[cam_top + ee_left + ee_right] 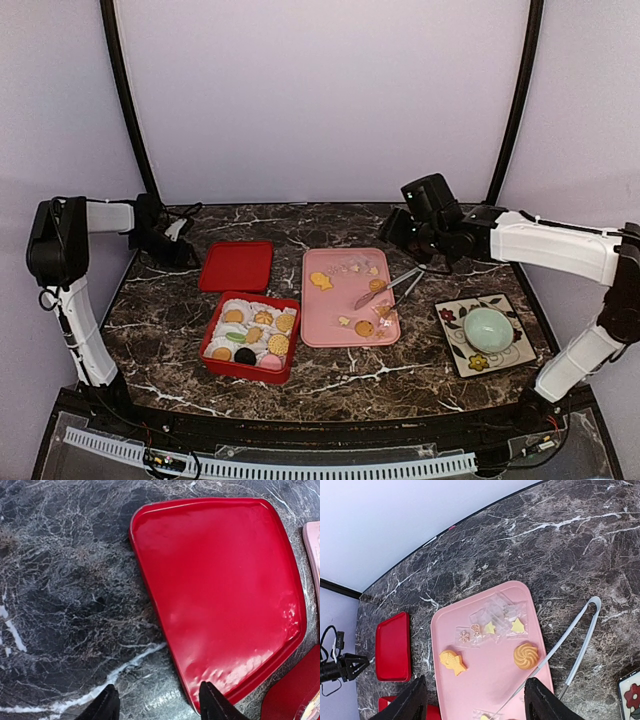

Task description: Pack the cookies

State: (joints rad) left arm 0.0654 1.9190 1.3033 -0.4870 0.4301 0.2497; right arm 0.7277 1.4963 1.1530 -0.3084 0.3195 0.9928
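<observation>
Several cookies (262, 317) in red box (245, 372), others on pink tray (335, 300)

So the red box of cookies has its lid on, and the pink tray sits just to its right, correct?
Not quite: the red box is open, with the cookies showing. Its lid lies flat on the table just behind it, as the top view shows. The pink tray does sit just to its right.

lid (236, 266) behind box (243, 369) of cookies (262, 318), tray (340, 300) right of both, tongs (385, 290) across tray's edge, bowl (487, 327) on plate (452, 352) far right
</observation>
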